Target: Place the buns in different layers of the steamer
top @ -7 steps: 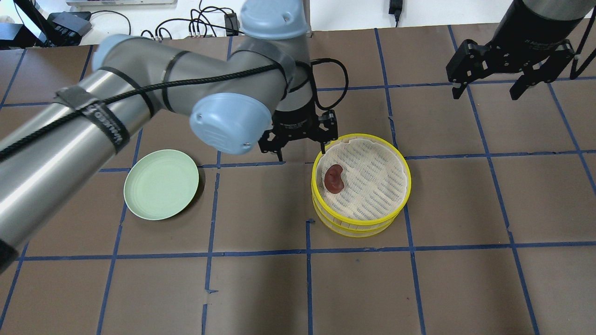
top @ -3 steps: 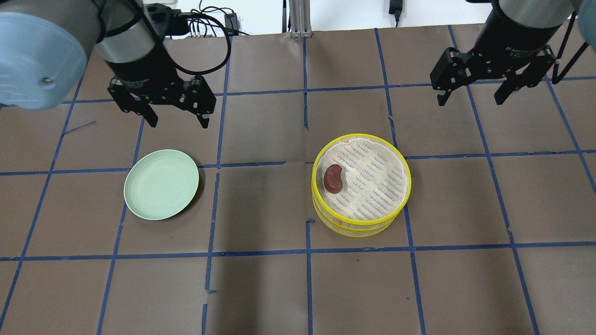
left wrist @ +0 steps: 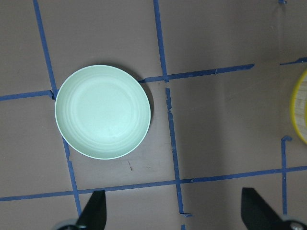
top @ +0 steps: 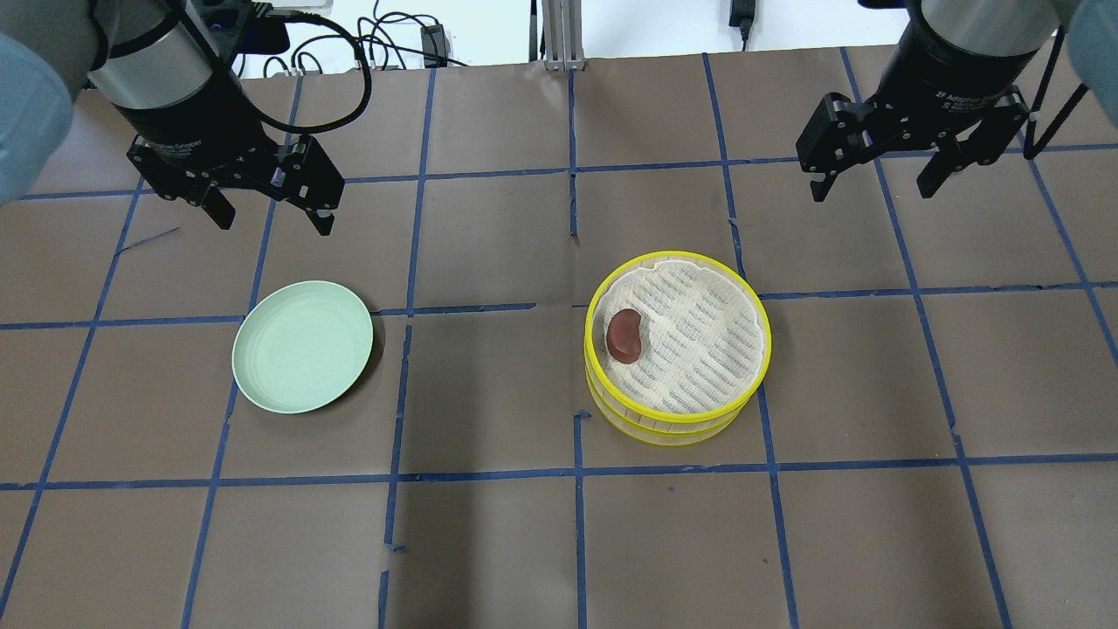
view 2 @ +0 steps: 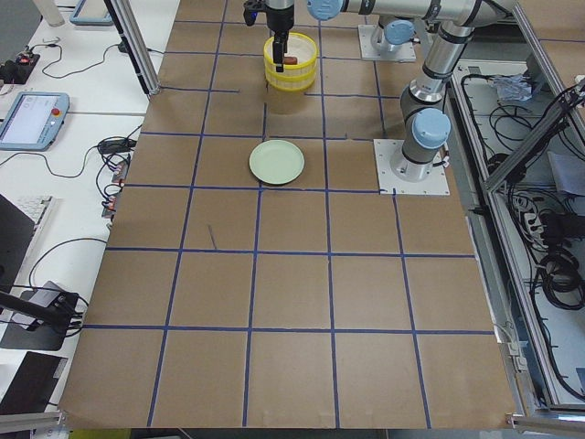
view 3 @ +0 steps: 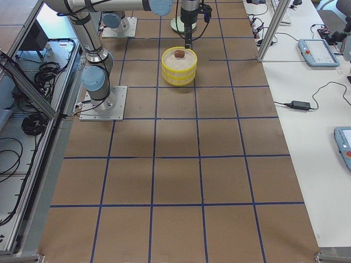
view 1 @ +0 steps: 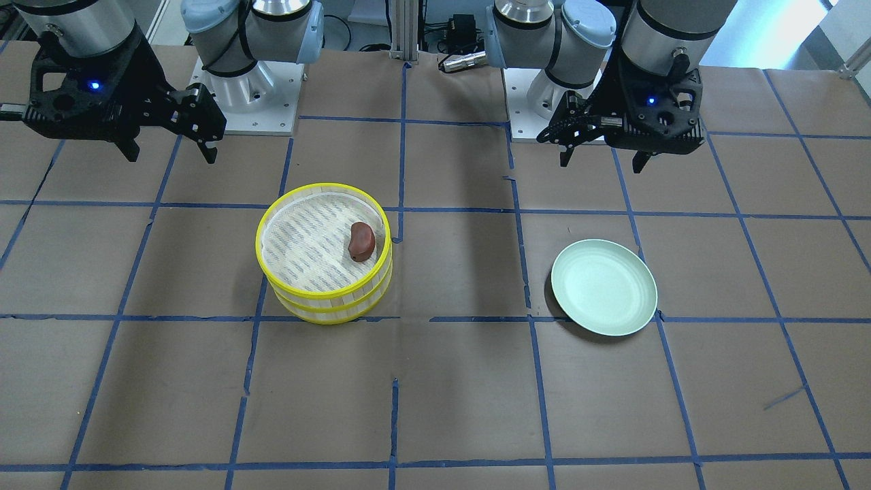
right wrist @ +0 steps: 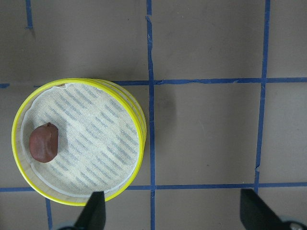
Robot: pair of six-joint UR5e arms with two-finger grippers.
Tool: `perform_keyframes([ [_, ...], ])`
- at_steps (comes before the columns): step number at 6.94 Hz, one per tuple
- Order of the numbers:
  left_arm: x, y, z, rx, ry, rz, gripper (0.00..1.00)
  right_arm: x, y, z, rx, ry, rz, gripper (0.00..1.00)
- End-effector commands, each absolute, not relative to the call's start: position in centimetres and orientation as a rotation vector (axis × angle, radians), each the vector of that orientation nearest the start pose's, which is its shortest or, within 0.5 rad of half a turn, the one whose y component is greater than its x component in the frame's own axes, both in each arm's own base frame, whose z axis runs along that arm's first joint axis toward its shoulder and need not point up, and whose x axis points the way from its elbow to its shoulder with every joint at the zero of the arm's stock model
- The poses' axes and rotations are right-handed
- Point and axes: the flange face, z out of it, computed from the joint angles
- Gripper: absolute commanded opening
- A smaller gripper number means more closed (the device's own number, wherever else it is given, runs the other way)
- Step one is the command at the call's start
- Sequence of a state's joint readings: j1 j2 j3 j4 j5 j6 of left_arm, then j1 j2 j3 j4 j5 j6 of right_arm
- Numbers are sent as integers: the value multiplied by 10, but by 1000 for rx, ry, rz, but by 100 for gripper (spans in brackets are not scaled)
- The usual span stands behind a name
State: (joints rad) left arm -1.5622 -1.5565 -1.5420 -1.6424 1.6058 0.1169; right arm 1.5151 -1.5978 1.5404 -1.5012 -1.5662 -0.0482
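The two steamer layers [top: 760, 367] [view 1: 326, 309] stand stacked mid-table, yellow rims, striped floor. The dark reddish-brown bun [top: 624, 335] [view 1: 361, 241] [right wrist: 43, 142] lies at the left of the top layer's floor. The white bun is out of view. My left gripper [top: 269, 215] [view 1: 602, 158] is open and empty, raised above the table behind the green plate. My right gripper [top: 872, 185] [view 1: 167, 151] is open and empty, raised behind and to the right of the steamer.
A pale green plate [top: 302, 345] [view 1: 603, 286] [left wrist: 102, 118] lies empty on the left half of the table. The table is brown paper with a blue tape grid. Cables and plugs lie along the far edge [top: 384, 44].
My left arm has swung away from the steamer's left rim to the far left and risen above the plate. My right gripper has shifted slightly left. The brown bun has not moved.
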Motion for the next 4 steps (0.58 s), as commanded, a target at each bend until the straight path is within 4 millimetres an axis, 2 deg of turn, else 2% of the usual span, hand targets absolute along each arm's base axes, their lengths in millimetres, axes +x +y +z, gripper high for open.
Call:
perform_keyframes([
  [1,-125,-483,500,172,3100,51,100,107,-485,509,12,3136,21,100],
  [4,-127,-483,498,158,3107,60,100,107,-487,509,12,3137,4,100],
])
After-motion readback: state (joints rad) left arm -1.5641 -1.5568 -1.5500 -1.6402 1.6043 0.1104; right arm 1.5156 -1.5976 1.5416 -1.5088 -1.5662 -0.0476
